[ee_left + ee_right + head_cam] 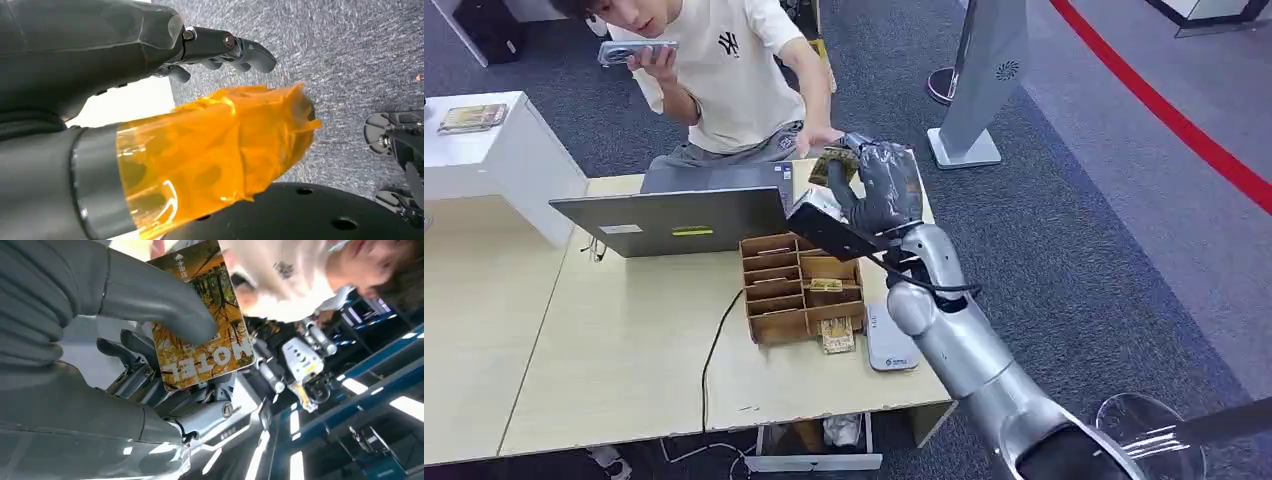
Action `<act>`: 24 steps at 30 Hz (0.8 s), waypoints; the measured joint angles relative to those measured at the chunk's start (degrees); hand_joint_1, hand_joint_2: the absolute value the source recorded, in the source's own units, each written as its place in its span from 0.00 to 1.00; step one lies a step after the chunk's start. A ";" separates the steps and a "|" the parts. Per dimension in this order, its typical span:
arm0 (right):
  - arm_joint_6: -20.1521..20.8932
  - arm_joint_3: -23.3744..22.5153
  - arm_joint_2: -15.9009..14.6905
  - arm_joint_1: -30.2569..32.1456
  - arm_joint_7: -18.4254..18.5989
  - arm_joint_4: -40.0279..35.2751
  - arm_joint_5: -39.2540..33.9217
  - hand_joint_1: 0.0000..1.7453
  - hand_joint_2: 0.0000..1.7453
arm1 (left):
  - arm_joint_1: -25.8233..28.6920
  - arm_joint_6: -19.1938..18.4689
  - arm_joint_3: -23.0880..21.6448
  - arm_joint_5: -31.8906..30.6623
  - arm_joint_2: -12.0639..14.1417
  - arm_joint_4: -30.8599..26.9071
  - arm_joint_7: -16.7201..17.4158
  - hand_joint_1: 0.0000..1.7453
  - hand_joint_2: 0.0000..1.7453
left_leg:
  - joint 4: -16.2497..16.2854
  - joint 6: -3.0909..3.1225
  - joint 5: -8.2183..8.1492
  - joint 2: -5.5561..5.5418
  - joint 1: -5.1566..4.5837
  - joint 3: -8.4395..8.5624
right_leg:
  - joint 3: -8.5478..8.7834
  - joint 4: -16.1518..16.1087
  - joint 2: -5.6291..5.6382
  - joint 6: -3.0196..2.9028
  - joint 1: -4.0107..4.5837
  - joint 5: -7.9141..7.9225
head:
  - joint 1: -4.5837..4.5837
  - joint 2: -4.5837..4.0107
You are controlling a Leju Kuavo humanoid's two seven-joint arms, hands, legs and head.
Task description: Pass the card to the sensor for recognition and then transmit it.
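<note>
Your card [202, 320] is a thin, glossy rectangle printed with golden autumn trees and bold white letters, and it sits pinched under the thick grey thumb of the right robot hand [879, 185], backed by the darker fingers [132, 347]. You can see that robot hand raised above the far edge of the tabletop [624, 370], the card [834, 163] just beside the hand [817, 140] of a person in a cream shirt seated behind an open grey laptop [669, 220]. Below the silver arm stands a brown slotted cardboard box [802, 290] with more cards in it, and just beside that lies a flat pale-grey sensor pad [890, 340]. Your left robot hand [150, 75] hangs over speckled grey carpet, holding nothing, its dark fingers [235, 50] stretched out, with crinkled amber film wrapped round the thumb [215, 155]
</note>
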 joint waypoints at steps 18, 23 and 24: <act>-2.69 -0.18 -2.23 -18.08 7.74 26.73 16.67 0.00 1.00 | -0.07 -0.83 -2.52 -2.19 0.85 0.00 0.22 0.00 0.00 | 0.02 0.00 0.00 -0.02 0.00 -0.01 | -0.01 0.00 -0.03 -0.01 0.00 0.01 | 0.02 0.00; -1.99 -0.17 -2.32 -19.14 8.68 30.61 17.28 0.00 1.00 | -0.10 -0.83 -2.60 -2.19 0.85 0.00 0.22 0.00 0.00 | 0.01 0.00 0.00 -0.02 0.00 -0.02 | -0.02 0.00 -0.02 -0.01 0.00 0.01 | 0.02 0.00; -1.64 -0.17 -2.32 -19.14 8.68 31.18 17.32 0.00 1.00 | -0.10 -0.83 -2.63 -2.17 0.85 0.00 0.22 0.00 0.00 | 0.01 0.00 0.00 -0.02 0.00 -0.02 | -0.02 0.00 -0.02 -0.01 0.00 0.01 | 0.00 0.00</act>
